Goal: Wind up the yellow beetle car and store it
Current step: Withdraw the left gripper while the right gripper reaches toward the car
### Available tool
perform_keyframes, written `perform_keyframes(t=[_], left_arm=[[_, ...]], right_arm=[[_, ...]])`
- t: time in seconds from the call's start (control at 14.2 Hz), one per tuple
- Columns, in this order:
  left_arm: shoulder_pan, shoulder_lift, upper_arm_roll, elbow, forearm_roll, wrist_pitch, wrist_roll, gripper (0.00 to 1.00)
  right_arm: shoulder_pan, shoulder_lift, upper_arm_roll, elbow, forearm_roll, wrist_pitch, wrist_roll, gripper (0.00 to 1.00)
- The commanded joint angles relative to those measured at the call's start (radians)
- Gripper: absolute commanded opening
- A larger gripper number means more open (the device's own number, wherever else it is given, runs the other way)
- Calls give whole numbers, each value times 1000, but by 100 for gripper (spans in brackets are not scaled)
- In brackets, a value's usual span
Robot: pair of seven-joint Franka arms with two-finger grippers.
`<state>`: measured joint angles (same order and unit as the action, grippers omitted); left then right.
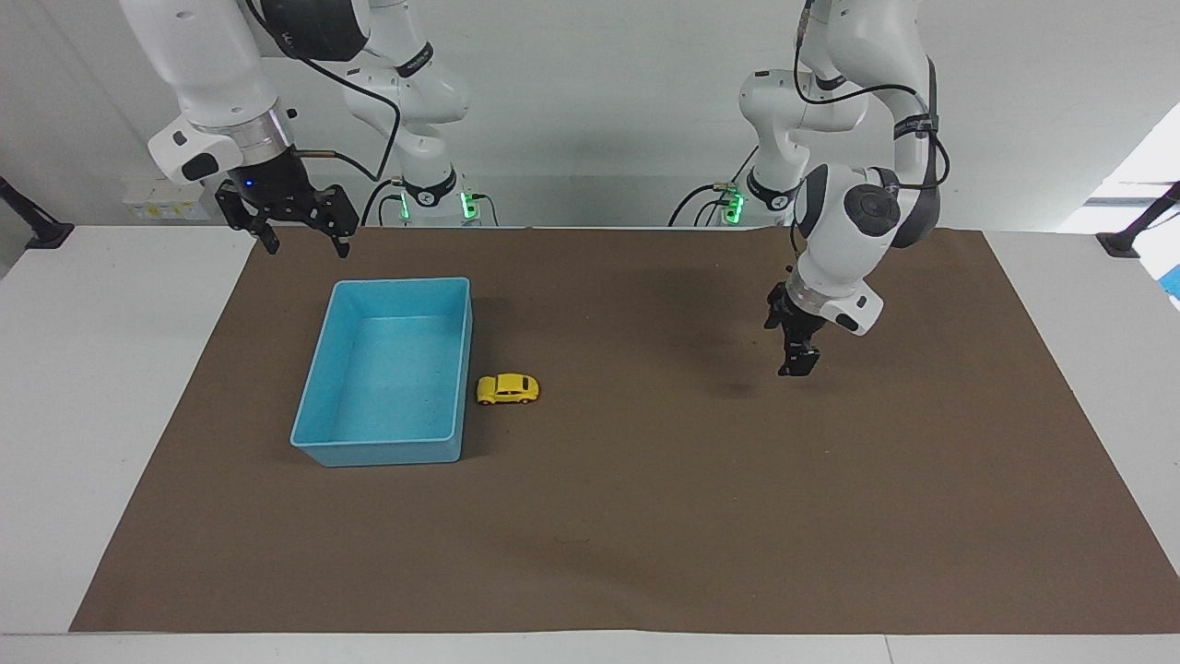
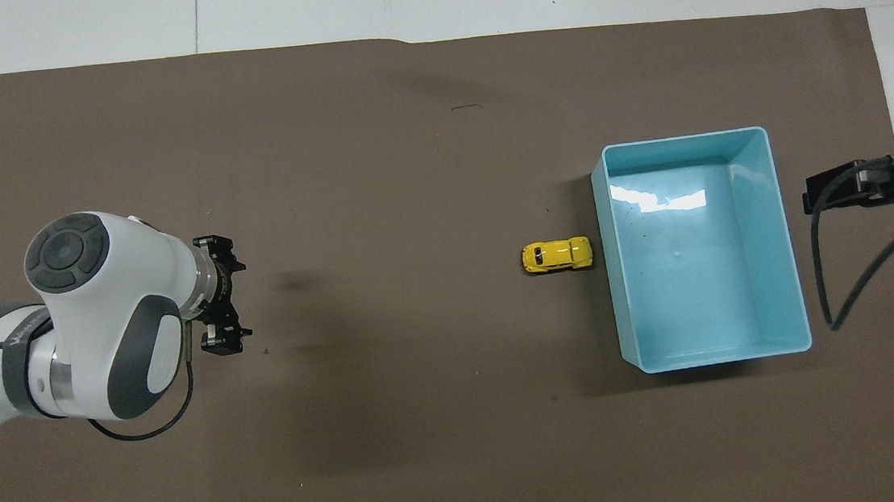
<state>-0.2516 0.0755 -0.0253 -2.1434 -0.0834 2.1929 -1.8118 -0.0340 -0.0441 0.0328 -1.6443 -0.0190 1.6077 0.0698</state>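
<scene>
In the facing view the yellow beetle car [image 1: 507, 389] stands on its wheels on the brown mat [image 1: 645, 516], left of frame centre, just beside the long wall of the light-blue bin [image 1: 318, 387]; whether it touches the wall I cannot tell. The right gripper [image 1: 299, 238], upper left of the frame, hangs wide and empty over the mat's edge near the bin. The left gripper [image 1: 798, 355], right of centre, is also spread and holds nothing, low over bare mat.

In the overhead view the car [image 2: 557, 255] sits right of centre, nose toward the bin [image 2: 787, 253]. The left gripper [image 2: 224, 295] is at left; the right gripper [image 2: 834, 191] is at the right edge.

Storing looks like the step in hand. The right arm is better placed: come straight down, pinch the car across its sides, lift clear of the rim, release low inside.
</scene>
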Motion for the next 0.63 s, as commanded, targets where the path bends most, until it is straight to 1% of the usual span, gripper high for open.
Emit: perform_keyframes(t=[0.0,0.14,0.35,0.56], left_arm=[[2,1,4,31,2,-24,26,100],[11,-19,4,48,2,-39,75,100],[20,-49,14,98,2,-111,165,100],[64,-69,13,172,2,-201,291,100]], right_arm=[[-14,-22,7,-20,10,-2,-36,100],[-8,-19,9,-20,10,1,-36,100],[-3,9,21,-19,11,8,-27,100],[32,41,29,-8,10,29,59,100]])
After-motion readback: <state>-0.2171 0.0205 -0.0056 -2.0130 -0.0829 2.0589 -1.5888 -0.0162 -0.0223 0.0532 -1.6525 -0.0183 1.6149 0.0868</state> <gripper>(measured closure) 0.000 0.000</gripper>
